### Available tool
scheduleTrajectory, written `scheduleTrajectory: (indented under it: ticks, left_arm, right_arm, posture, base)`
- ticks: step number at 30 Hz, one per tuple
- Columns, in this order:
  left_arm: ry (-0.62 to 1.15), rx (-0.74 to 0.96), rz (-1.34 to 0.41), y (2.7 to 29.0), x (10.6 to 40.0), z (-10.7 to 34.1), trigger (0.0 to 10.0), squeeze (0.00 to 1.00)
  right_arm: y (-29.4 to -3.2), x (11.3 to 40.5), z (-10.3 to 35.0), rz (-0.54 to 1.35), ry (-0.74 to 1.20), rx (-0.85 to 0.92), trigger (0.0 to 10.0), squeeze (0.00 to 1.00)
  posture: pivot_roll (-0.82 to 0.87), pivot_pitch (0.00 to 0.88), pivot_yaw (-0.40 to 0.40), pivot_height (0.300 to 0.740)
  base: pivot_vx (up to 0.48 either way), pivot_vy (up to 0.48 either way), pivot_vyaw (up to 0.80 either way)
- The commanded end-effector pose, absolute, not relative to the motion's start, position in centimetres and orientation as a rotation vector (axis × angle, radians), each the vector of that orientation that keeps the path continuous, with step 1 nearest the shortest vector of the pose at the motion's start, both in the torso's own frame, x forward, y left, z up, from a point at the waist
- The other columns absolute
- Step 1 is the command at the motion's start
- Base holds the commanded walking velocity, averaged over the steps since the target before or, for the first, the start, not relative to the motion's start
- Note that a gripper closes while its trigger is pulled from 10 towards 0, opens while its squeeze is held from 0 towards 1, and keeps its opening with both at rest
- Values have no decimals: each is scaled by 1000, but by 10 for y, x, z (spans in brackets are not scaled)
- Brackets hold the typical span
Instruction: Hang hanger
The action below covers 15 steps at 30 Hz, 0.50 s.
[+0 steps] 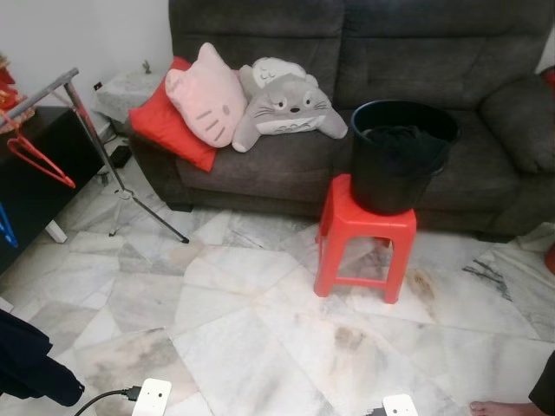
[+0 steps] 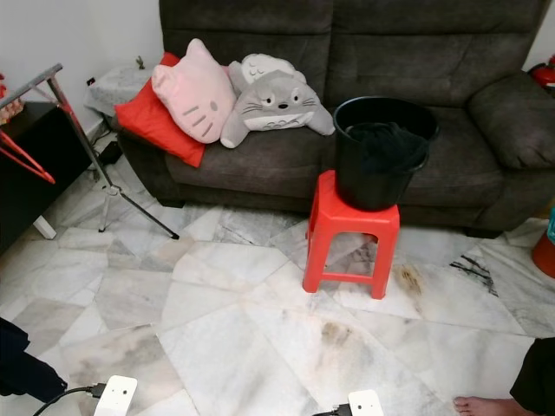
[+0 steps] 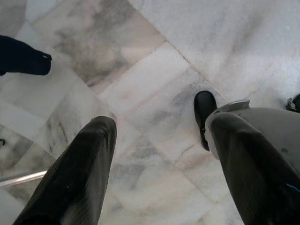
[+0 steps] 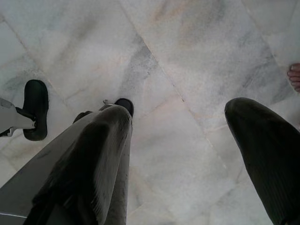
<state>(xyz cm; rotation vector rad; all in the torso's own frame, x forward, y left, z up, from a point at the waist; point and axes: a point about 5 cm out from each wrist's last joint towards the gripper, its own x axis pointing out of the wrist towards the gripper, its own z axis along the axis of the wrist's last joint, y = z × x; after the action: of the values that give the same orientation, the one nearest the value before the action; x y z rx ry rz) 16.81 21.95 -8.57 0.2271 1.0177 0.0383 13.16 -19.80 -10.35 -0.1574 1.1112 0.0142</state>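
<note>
no brand, label or readable writing can be made out on anything in the pictures. the left tool point(image 3: 159, 173) is seen hanging low over the pale marble floor point(image 1: 260, 329), its two black fingers point(image 3: 79, 178) spread apart with nothing between them. the right tool point(image 4: 187, 173) is likewise pointed down at the floor, its fingers point(image 4: 262, 159) held wide and empty. the robot's black feet point(image 4: 36, 115) are seen on the tiles below the tools.

a red hanger point(image 1: 39, 160) is seen at the far left, hung on a metal drying rack point(image 1: 87, 130) that stands on splayed legs beside a black cabinet point(image 1: 35, 182). the hanger is well apart from both tools.

a dark grey sofa point(image 1: 390, 52) is set against the wall. on it lie a red cushion point(image 1: 169, 121), a pink cat-faced pillow point(image 1: 208, 95) leaning on that cushion, and a grey plush toy point(image 1: 286, 108) just beside the pillow. a red plastic stool point(image 1: 364, 238) stands in front of the sofa, and a black bucket point(image 1: 399, 156) holding dark cloth is set upright on it.

a person's bare foot point(image 1: 507, 407) is seen at the lower right, and dark fabric point(image 1: 30, 364) at the lower left.
</note>
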Motion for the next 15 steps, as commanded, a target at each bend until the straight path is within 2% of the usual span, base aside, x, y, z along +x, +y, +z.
scheduleTrajectory:
  ticks: [1, 10, 15]
  left_arm:
    - [1009, 212, 41, 221, 170, -84, 10000, 0]
    - [1009, 206, 38, 221, 171, -84, 10000, 0]
    - [1011, 219, 39, 222, 172, -84, 10000, 0]
  right_arm:
    - [-197, 130, -104, 11, 1111, -152, 10000, 0]
    - [-198, 130, -104, -2, 1107, -147, 10000, 0]
    - [-198, 130, -104, 0, 1116, -162, 10000, 0]
  posture:
    - [-67, 0, 19, 740]
    - [-67, 0, 16, 740]
    - [-66, 0, 16, 740]
  base:
    - [0, 0, 0]
    - [0, 0, 0]
    - [0, 0, -679]
